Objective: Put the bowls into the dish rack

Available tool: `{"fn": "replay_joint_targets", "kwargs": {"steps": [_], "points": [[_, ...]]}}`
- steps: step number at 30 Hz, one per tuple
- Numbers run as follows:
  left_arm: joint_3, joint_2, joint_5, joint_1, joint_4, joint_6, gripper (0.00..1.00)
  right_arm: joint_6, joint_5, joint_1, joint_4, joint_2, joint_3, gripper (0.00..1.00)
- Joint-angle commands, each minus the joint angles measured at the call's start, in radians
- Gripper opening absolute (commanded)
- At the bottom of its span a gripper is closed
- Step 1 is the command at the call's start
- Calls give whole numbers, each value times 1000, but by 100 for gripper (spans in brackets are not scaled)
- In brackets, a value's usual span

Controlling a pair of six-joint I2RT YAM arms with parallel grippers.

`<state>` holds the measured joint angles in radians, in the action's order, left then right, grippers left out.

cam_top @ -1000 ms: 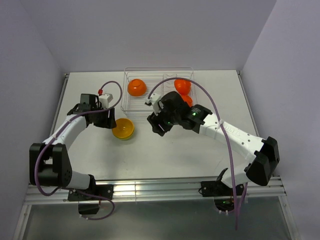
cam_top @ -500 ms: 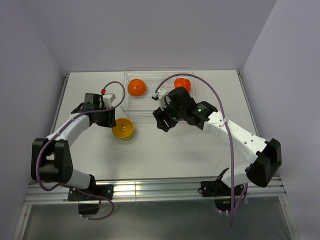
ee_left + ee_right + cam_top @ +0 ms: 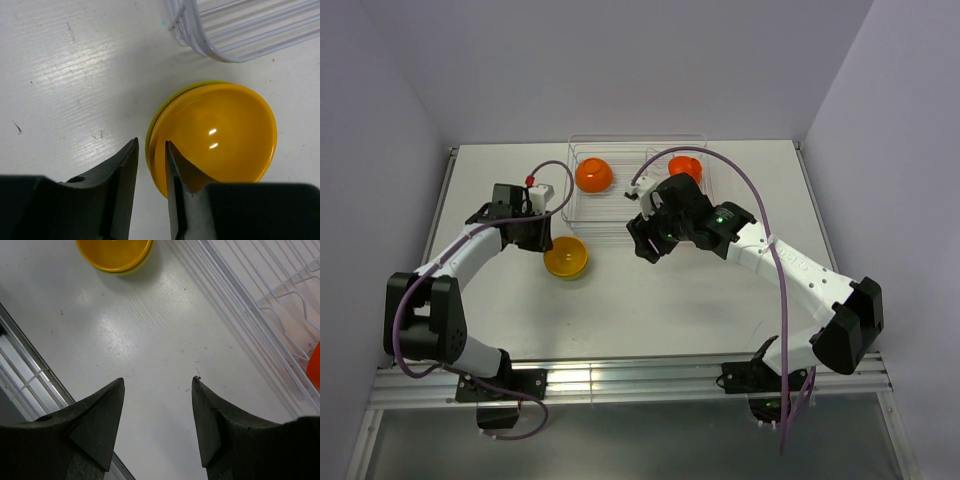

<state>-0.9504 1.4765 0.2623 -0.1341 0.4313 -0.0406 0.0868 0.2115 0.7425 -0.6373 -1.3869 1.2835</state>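
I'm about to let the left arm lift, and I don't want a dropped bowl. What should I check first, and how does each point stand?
1. Rim between the jaws: ok. The yellow bowl has its rim in the gap of the left gripper.
2. Grip closed on the rim: not ok. Bare table shows beside the rim inside the jaws.
3. One bowl only: cannot tell. A yellow-green edge shows along its rim.
4. Right gripper clear: ok. It is open, empty and over the table.
5. Room in the dish rack: ok. An orange bowl and a red-orange bowl sit at the back, with bare ribs nearer.
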Motion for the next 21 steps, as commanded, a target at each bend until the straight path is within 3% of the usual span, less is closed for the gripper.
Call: {"fn": "replay_joint_targets", "kwargs": {"steps": [1, 3, 7, 10, 16, 21], "points": [[-36, 7, -8, -10, -5, -8, 33, 5, -1, -8, 5, 14, 17, 63], [-33, 13, -12, -16, -6, -8, 32, 5, 2, -11, 4, 14, 19, 63], [-27, 11, -17, -19, -16, -4, 19, 2, 3, -12, 7, 14, 14, 63], [-36, 5, -21, -21, -8, 2, 2, 4, 3, -14, 7, 14, 11, 63], [-77, -22, 8, -21, 33, 11, 0, -2, 2, -15, 7, 17, 20, 63], [-155, -80, 103, -21, 92, 15, 0, -18, 28, -40, 7, 25, 39, 72]]}}
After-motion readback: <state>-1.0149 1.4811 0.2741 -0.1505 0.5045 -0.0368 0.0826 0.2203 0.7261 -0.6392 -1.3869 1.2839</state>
